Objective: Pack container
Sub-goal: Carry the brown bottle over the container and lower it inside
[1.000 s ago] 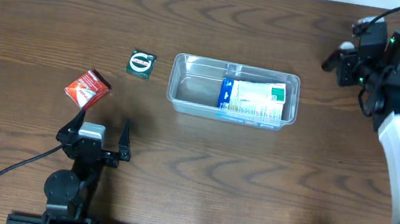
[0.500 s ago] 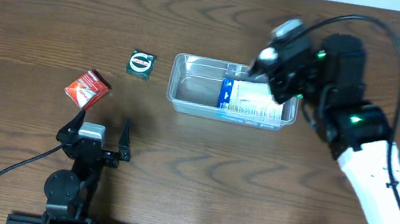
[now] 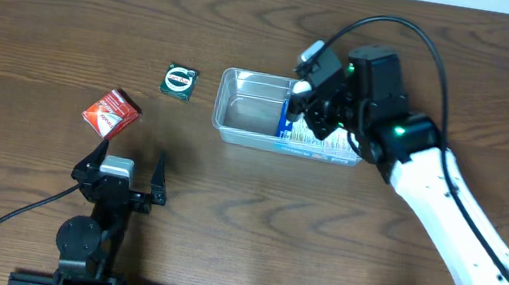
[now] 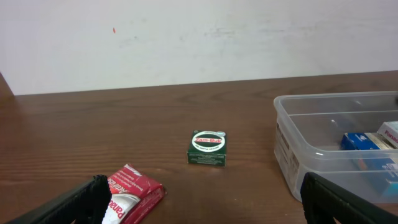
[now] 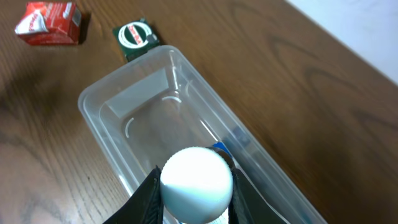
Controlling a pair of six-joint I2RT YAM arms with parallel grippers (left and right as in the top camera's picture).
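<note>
The clear plastic container [image 3: 239, 110] sits mid-table with a blue and white box [image 3: 321, 137] in its right half. My right gripper [image 3: 305, 100] hovers over the container's middle, shut on a dark bottle with a white cap [image 5: 196, 182]. The right wrist view shows the bottle's white cap between the fingers [image 5: 196, 205], above the container [image 5: 124, 112]. My left gripper [image 3: 121, 171] is open and empty near the front left. Its wrist view shows the spread fingers [image 4: 205, 208] and the container's left end [image 4: 292, 149].
A green packet [image 3: 180, 82] lies just left of the container; it also shows in the wrist views [image 4: 207, 148] [image 5: 135, 38]. A red packet [image 3: 112, 111] lies further left, close in front of the left gripper [image 4: 130, 196] [image 5: 53, 22].
The right arm has swung from the far right back corner leftward to above the container. The left arm and the packets have not moved.
</note>
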